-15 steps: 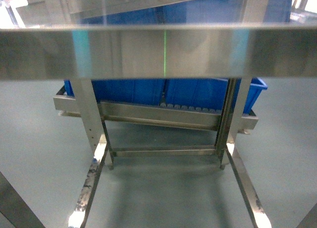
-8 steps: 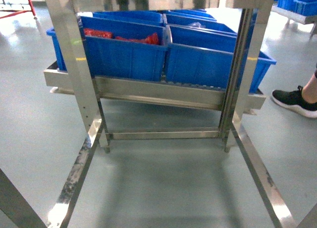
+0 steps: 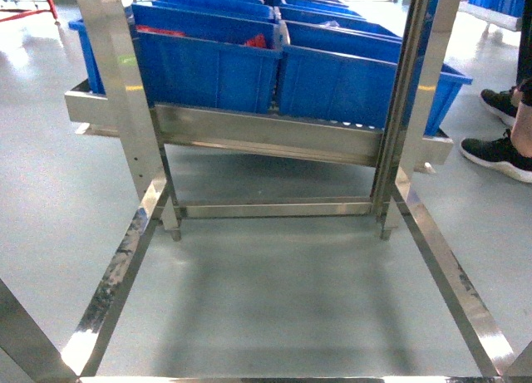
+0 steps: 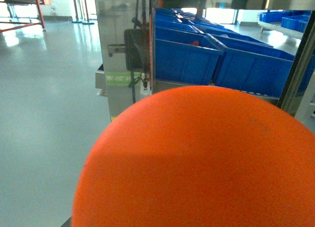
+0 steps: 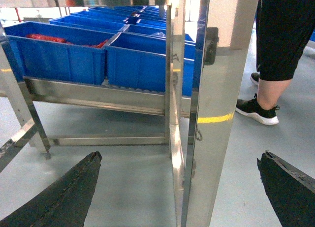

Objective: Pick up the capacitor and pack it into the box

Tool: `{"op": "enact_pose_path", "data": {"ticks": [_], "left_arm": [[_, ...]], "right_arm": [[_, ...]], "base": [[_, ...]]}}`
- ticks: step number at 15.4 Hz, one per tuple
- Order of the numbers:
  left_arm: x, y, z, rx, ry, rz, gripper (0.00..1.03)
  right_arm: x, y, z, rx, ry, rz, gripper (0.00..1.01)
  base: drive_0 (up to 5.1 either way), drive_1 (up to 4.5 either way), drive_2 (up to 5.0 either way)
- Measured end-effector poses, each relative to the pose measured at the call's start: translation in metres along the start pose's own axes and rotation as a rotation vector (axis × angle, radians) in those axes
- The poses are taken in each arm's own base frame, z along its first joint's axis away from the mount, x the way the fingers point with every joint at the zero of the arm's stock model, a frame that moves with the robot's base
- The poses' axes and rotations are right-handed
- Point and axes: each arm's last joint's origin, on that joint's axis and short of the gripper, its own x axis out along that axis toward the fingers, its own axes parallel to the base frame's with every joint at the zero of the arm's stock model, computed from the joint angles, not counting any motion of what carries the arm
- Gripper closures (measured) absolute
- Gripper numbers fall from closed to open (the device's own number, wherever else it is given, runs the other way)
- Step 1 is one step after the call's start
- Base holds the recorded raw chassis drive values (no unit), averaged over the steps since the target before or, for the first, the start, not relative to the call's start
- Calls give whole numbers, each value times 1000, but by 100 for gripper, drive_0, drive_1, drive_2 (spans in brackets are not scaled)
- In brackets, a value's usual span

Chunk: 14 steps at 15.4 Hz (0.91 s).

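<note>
Capacitor: I find it in the left wrist view, but the pink box is not visible, so the box is not yet located.

Right claw [image 5: 179, 187]: my right wrist view shows its two dark fingers [image 5: 59, 197] at the lower corners, spread wide with nothing between them. They touch nothing; only floor and a steel upright [image 5: 216, 89] lie between and beyond them. I judge the wide spread to be a ready posture.

Left claw: I cannot tell its state. The orange capacitor [image 4: 197, 163] fills most of the left wrist view, very close to the lens, and hides the fingers. Whether the claw grips it I cannot say.

Outward from the claws: a steel rack [image 3: 125, 109] stands ahead, its low shelf [image 3: 266, 138] sloping and carrying blue bins [image 3: 208, 67] side by side in rows running to the far end. The sloped shelf likely feeds bins toward the near edge for easy reach. The far-left bin holds red items [image 3: 253, 42]. I see no arm in the head view.

A person's leg and shoe [image 3: 499, 150] stand at the right of the rack, near the right upright. I would treat that side as a hazard before any move.
</note>
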Motion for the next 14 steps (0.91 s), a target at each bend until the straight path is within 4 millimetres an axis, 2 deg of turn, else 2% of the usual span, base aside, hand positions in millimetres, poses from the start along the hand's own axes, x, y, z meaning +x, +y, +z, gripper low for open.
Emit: {"op": "enact_pose_path", "data": {"ticks": [2,8,14], "left_arm": [[0,0,0,0,0,0,60],[0,0,0,2,-1,-1,60],[0,0,0,2,-1,0,60]], "right_arm": [[0,0,0,0,0,0,3],[0,0,0,0,-1,0,3],[0,0,0,0,-1,0,3]], "base": [[0,0,0],[-480,356,130],[-421,19,436]]}}
